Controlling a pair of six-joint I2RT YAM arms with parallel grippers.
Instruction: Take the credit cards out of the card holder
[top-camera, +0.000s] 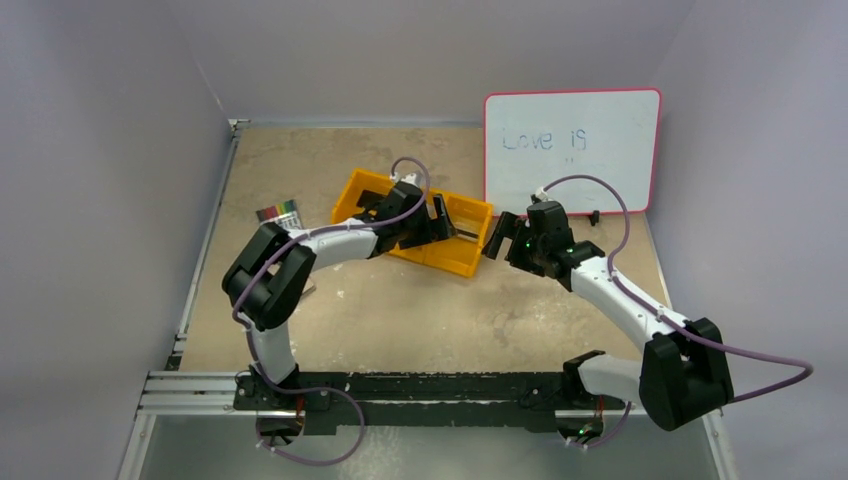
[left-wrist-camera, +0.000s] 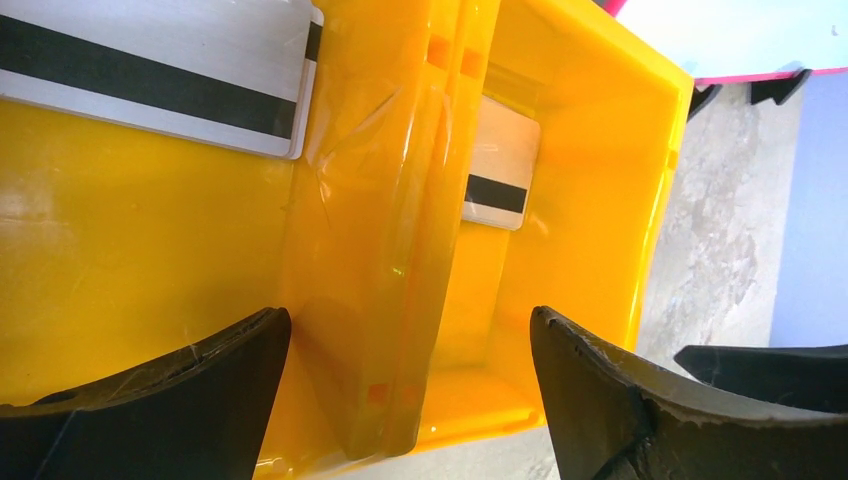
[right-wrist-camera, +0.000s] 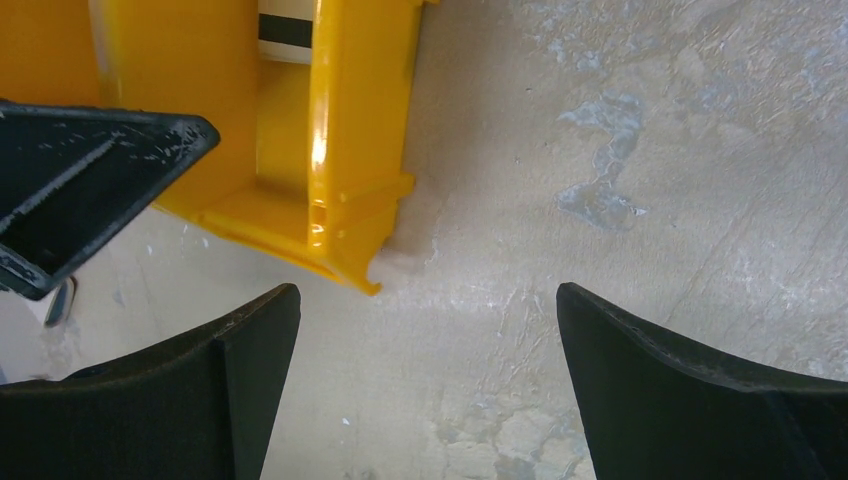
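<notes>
The card holder, the orange tray, shows in every view. Silver credit cards with black stripes lie in the orange tray (left-wrist-camera: 120, 260): a stack of at least two in the middle compartment, another card (left-wrist-camera: 500, 175) in the end compartment. My left gripper (left-wrist-camera: 410, 330) hangs open over the tray (top-camera: 462, 258), its jaws either side of a divider wall (left-wrist-camera: 400, 200), with nothing between them. My right gripper (right-wrist-camera: 428, 300) is open over bare table just right of the tray's corner (right-wrist-camera: 330, 150). In the top view the left gripper (top-camera: 435, 222) and right gripper (top-camera: 497, 238) are close together.
A pink-framed whiteboard (top-camera: 572, 150) stands behind the right arm. A pack of coloured markers (top-camera: 280, 213) lies left of the tray. The left gripper's finger (right-wrist-camera: 80, 190) shows at the left of the right wrist view. Walls close in the table on three sides.
</notes>
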